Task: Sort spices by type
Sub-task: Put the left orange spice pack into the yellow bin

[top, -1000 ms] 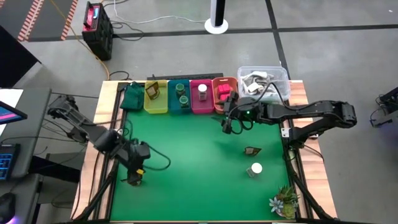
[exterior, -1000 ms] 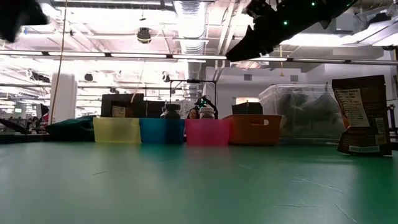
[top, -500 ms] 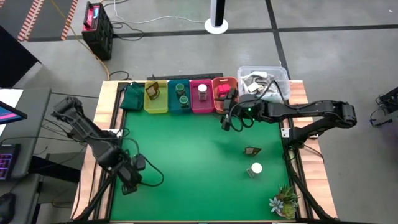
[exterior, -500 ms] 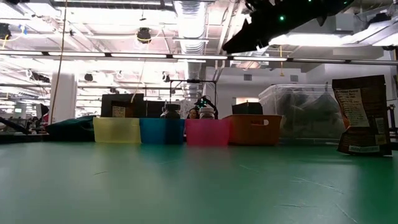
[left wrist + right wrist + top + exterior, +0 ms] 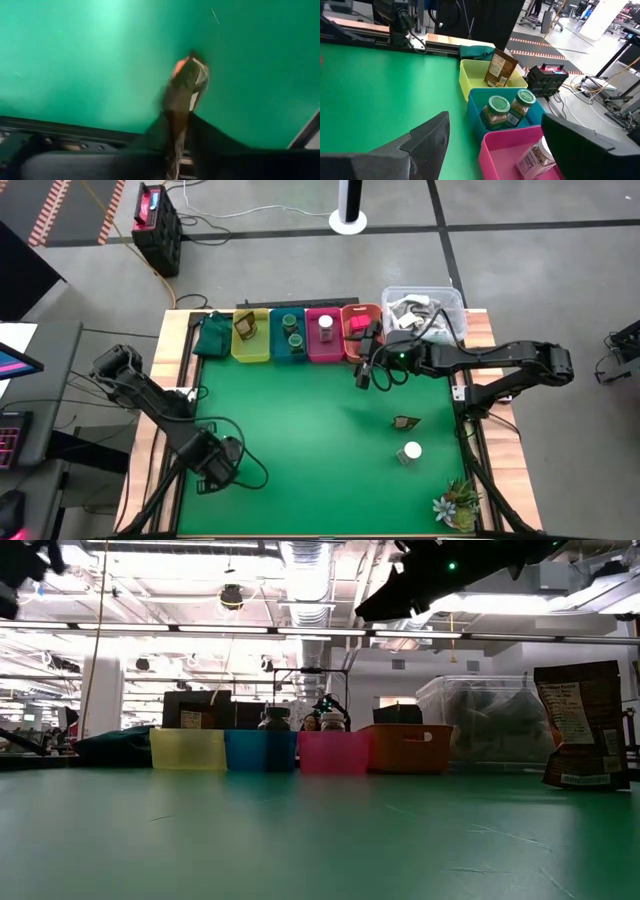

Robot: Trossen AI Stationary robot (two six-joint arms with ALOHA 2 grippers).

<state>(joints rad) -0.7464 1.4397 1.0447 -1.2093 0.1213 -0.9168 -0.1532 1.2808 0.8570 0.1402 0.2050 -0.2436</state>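
The left hand (image 5: 212, 472), fingers together, clamps a brown flat packet (image 5: 182, 90) low over the green bench (image 5: 300, 440). The right hand (image 5: 368, 370), fingers apart, hangs near the bins (image 5: 305, 340).

We see a green tabletop (image 5: 310, 430) with wooden edges. Along its far side stand four bins in a row: a yellow bin (image 5: 250, 337), a blue bin (image 5: 288, 336), a pink bin (image 5: 322, 337) and an orange bin (image 5: 358, 330), the orange one just beyond the right arm's jaws. Left of the yellow bin lies a dark green cloth (image 5: 211, 334). A clear plastic tub (image 5: 425, 315) of grey-white pieces sits beside the orange bin. A small spiky green plant (image 5: 456, 504) stands at the near right corner, well apart from both jaws.
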